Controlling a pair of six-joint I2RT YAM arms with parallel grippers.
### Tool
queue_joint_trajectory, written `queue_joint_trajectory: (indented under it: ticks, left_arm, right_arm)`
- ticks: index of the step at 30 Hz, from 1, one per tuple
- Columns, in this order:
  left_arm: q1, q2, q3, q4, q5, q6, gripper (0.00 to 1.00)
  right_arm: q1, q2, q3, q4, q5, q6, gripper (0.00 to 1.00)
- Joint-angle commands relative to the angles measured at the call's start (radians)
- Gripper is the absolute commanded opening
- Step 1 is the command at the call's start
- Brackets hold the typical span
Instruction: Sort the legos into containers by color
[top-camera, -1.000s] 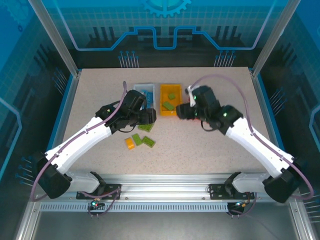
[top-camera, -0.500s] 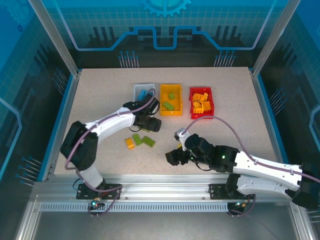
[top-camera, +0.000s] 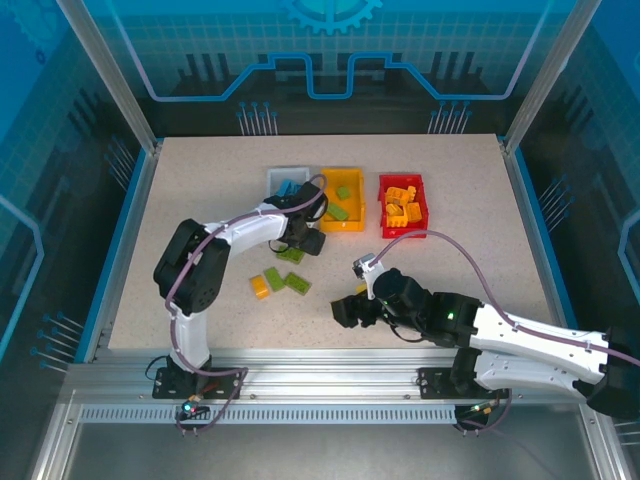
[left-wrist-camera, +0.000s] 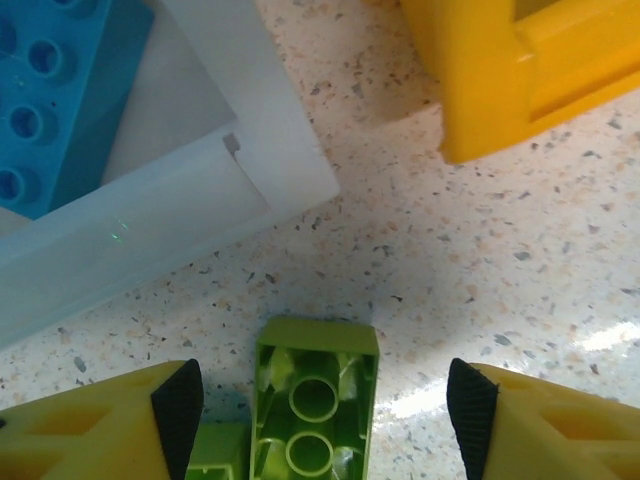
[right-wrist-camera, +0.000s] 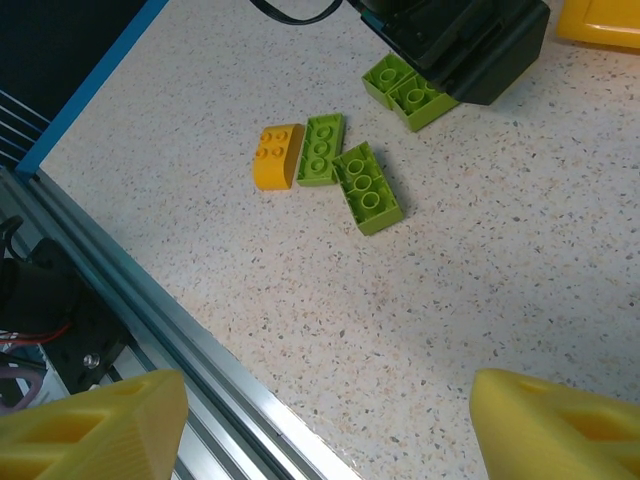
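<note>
**Left jaws wide around a green brick, right jaws wide and empty**

The left jaws stand wide apart, low over the surface (right-wrist-camera: 480, 250). A green brick (left-wrist-camera: 315, 400) lies between them, hollow side up, touched by neither finger. Just beyond its far end is the corner of the white-grey bin (left-wrist-camera: 200, 200), with a blue brick (left-wrist-camera: 60, 100) inside. To the right of that corner is the corner of the yellow bin (left-wrist-camera: 500, 90). In the top view two green bricks (top-camera: 337, 211) lie in the yellow bin.

The right jaws are also wide and hold nothing, hovering over bare surface near the front rail. Ahead of them lie an orange brick (right-wrist-camera: 277, 156) touching a green one (right-wrist-camera: 320, 149), with a third green brick (right-wrist-camera: 369, 187) angled against that. The red bin (top-camera: 403, 228) sits right of the yellow one and holds yellow-orange bricks (top-camera: 400, 207).
</note>
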Motion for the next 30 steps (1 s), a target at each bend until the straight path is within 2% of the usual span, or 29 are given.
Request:
queue_joint_trajectory:
  ticks: [1, 8, 14, 19, 24, 27, 30]
  left_arm:
    - [0.011, 0.021, 0.012, 0.015, 0.024, 0.015, 0.66]
    - [0.01, 0.019, -0.034, 0.036, 0.066, -0.003, 0.54]
    - [0.01, -0.013, -0.07, 0.062, 0.072, -0.021, 0.38]
    - [0.007, -0.032, -0.054, 0.051, 0.064, -0.023, 0.32]
    - [-0.02, -0.098, -0.007, 0.006, 0.065, -0.055, 0.31]
    - [-0.05, -0.147, 0.06, -0.036, 0.078, -0.095, 0.31]
    - [-0.069, -0.154, 0.146, -0.069, 0.099, -0.132, 0.31]
  right_arm:
    - [0.013, -0.007, 0.017, 0.003, 0.023, 0.014, 0.76]
    - [0.007, 0.006, 0.016, 0.007, 0.032, 0.021, 0.76]
    - [-0.004, 0.023, 0.023, 0.008, 0.036, 0.022, 0.75]
    - [-0.014, 0.019, 0.029, 0.0, 0.042, 0.021, 0.75]
    - [-0.04, -0.024, 0.044, -0.046, 0.082, 0.013, 0.74]
    - [-0.087, -0.078, 0.067, -0.101, 0.135, 0.01, 0.73]
    - [-0.174, -0.12, 0.081, -0.122, 0.155, 0.018, 0.72]
